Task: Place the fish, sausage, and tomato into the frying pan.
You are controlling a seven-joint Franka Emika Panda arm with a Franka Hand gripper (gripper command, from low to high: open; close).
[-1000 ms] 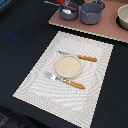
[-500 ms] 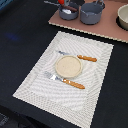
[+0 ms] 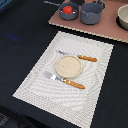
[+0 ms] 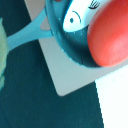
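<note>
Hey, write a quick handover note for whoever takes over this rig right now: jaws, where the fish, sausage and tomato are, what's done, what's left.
Jaws: not in either view, so their state is unknown.
Frying pan: on the tan board at the far end of the table.
Tomato: in the pan.
Fish: in the pan, beside the tomato.
Sausage: not visible in either view; check whether it is in the pan.
Done: tomato and fish placed.
Left: confirm or place the sausage.

I see the round red tomato (image 4: 111,34) and the white fish (image 4: 80,15) lying side by side, touching, inside the grey frying pan (image 3: 68,11), upper middle of the frame.
</note>
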